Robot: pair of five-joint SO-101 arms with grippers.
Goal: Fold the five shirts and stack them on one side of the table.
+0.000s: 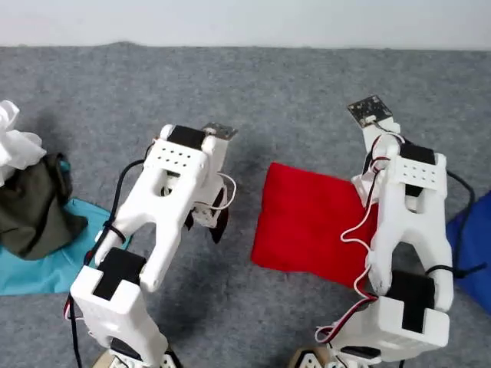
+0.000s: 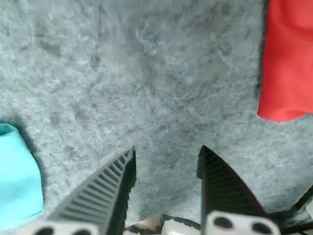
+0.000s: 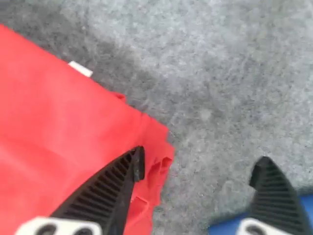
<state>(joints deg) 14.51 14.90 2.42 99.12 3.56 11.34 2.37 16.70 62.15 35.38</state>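
The left gripper [image 2: 166, 152] is released, its two fingers spread over bare grey felt with nothing between them. It hangs near the middle of the tabletop [image 1: 307, 92], between a turquoise shirt [image 2: 17, 181] on its outer side and the red shirt [image 2: 288, 58] on its inner side, touching neither.

The right gripper [image 3: 201, 156] is also released and spread wide. One finger [image 3: 117, 181] sits over the corner of the red shirt, where the folded layers show at the hem. The other is over felt beside a blue shirt [image 3: 234, 227].

The red shirt lies folded into a rough rectangle at the centre of the tabletop, between the two arms. The blue shirt lies at the right edge. At the left edge a white shirt [image 1: 15, 142] and a dark green shirt [image 1: 31, 207] sit in a loose heap on the turquoise one. They lie straight on the felt, not in any bin or basket.

The main risk, as I judge it, is at that red corner. If the fingers close there on the top layer alone, a lift or drag would peel the fold open. The felt looks grippy, so sliding the shirt toward a side could bunch it up.
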